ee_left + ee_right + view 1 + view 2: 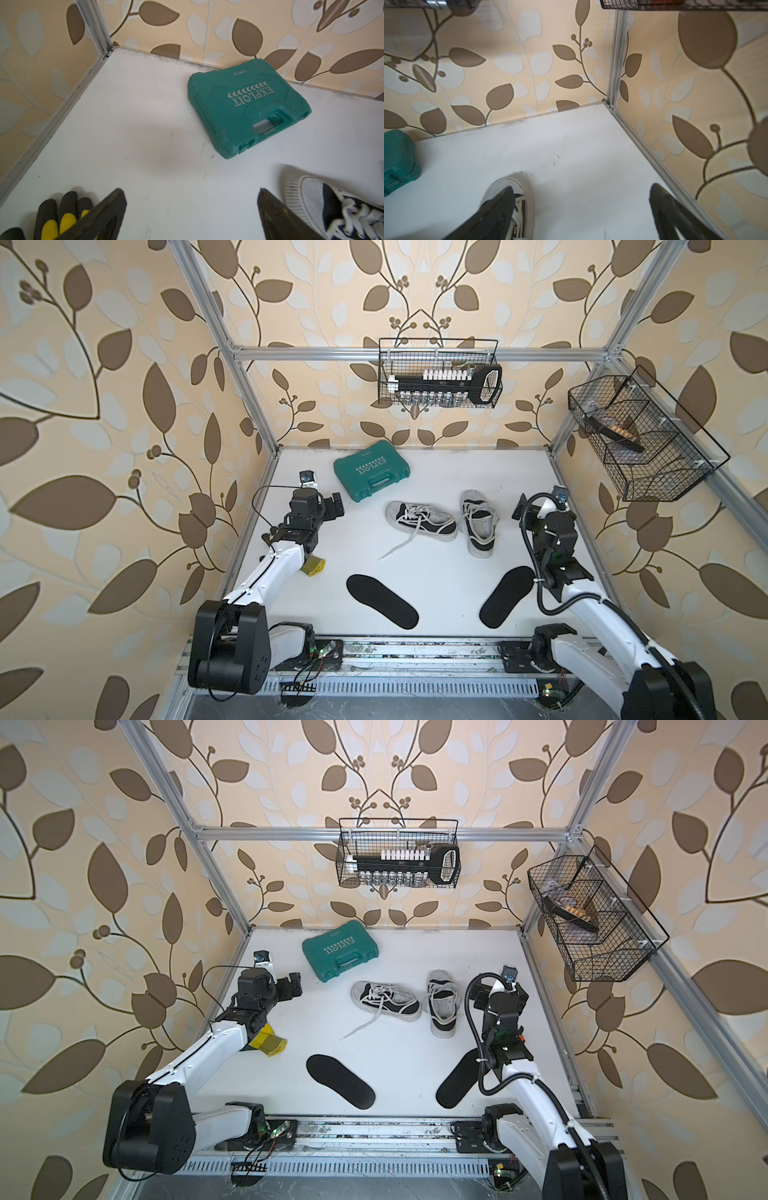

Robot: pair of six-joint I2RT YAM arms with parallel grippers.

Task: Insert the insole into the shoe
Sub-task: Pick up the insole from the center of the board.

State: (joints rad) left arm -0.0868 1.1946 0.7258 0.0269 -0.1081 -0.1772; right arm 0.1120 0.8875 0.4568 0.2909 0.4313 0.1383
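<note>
Two black-and-white laced shoes stand mid-table in both top views: one lying crosswise (419, 520) (384, 1000), the other pointing toward the back wall (478, 524) (442, 1004). Two black insoles lie flat nearer the front, one left of centre (382, 600) (340, 1080), one to the right (507, 595) (457, 1085), partly under my right arm. My left gripper (334, 508) (191, 193) hangs open, left of the crosswise shoe (311, 197), over bare table. My right gripper (525, 510) (582, 187) is open too, just right of the other shoe (525, 199). Neither holds anything.
A teal tool case (371, 470) (247, 106) (398, 160) lies at the back left. A black-and-yellow glove (313, 566) (58, 214) rests under my left arm. Wire baskets hang on the back wall (440, 373) and right wall (640, 439). Aluminium frame rails edge the white table (415, 564).
</note>
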